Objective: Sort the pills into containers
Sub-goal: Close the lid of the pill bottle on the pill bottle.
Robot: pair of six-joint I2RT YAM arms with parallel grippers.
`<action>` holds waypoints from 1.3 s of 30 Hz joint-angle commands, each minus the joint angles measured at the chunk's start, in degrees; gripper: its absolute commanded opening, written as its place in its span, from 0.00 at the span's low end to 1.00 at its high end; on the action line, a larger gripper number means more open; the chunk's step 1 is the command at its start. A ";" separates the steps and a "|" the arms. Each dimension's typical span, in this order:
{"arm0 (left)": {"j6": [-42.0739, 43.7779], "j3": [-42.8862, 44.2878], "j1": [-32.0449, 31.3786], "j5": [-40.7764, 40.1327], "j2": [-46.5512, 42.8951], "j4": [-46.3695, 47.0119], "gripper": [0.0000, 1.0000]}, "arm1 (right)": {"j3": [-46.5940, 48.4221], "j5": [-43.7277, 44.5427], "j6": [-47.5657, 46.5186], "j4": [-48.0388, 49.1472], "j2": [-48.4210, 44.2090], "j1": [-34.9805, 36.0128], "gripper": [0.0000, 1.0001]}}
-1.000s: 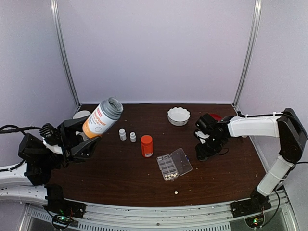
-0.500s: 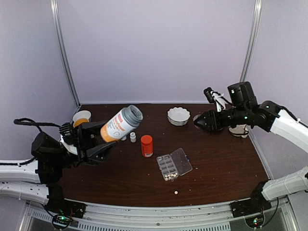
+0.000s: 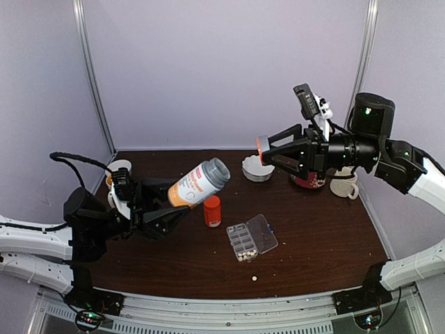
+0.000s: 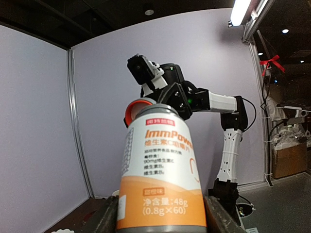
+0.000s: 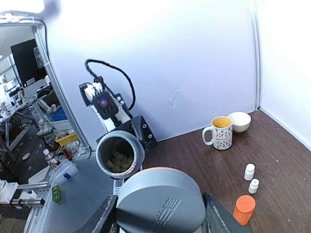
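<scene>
ok so pills [image 3: 243, 256] first: a small clutch of them sits in the near end cells of the organizer box [image 3: 241, 238], which lies lid-open mid-table; one stray pill [image 3: 254, 278] is on the table [image 3: 313, 236] just in front of it; more are heaped inside the big bottle [image 3: 198, 185], I can see them down its open mouth on the right wrist cam; my read is we're at the recapping step, nothing pouring; left gripper [image 3: 169, 206] is clamped round the bottle's lower body, holding it off the table and tilted, mouth pointing up and toward the right arm; right gripper [image 3: 277, 154] is closed on the grey cap [image 5: 160, 204] with the orange rim, held in the air over the back of the table above the white bowl [image 3: 258, 168], facing the bottle with a clear gap between them; next I reckon the right arm has to bring the cap to the bottle's mouth and close it gently; the bottle is tilted and the mouth is wide, so a spill looks easy; the cap wants putting back on the bottle; left arm reaches low and forward from its base, right arm comes in high from the right side with the forearm roughly level; the small orange-capped bottle [image 3: 212, 210] stands just under the big one, so I'd mind that on the way down
</scene>
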 commanded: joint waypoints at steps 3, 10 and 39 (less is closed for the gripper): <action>-6.34 5.58 -0.34 -1.85 -0.52 -5.03 0.00 | 2.01 -3.74 -9.46 -1.03 1.41 3.69 0.33; -7.11 6.56 -0.31 -0.62 -0.51 -7.36 0.00 | 6.58 -1.64 -14.95 -7.16 4.62 5.88 0.34; -8.96 9.42 -0.36 5.87 2.29 -10.07 0.00 | 15.48 -3.54 -21.97 -19.67 12.28 9.16 0.36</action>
